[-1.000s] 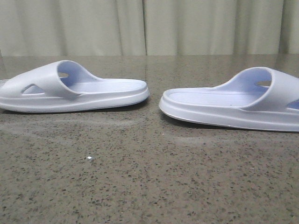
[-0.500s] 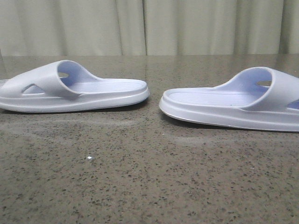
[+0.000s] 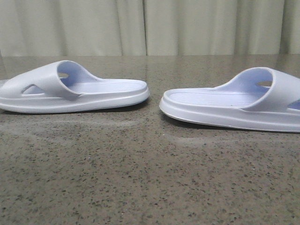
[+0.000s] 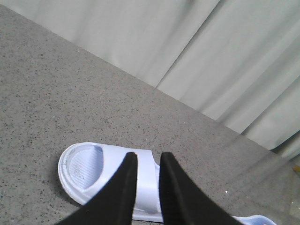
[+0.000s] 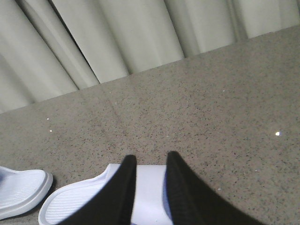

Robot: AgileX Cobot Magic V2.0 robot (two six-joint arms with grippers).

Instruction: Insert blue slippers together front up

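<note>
Wrist views: each tool (image 4: pixel 146 161) (image 5: pixel 152 161) slightly parted above a blue slipper (image 4: pixel 89 171) (image 5: pixel 79 199) strap.

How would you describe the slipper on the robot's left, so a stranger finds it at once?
On the speckled stone table, before the pale curtain, two pale blue slippers lie heel to heel, apart. The left slipper has its strap at the table's left edge and its heel pointing right; the right slipper mirrors it.

Two slippers lie sole-down on the table (image 3: pixel 140 178), left slipper (image 3: pixel 70 91) and right slipper (image 3: pixel 234 105) apparently heel-to-heel, slightly apart.
</note>
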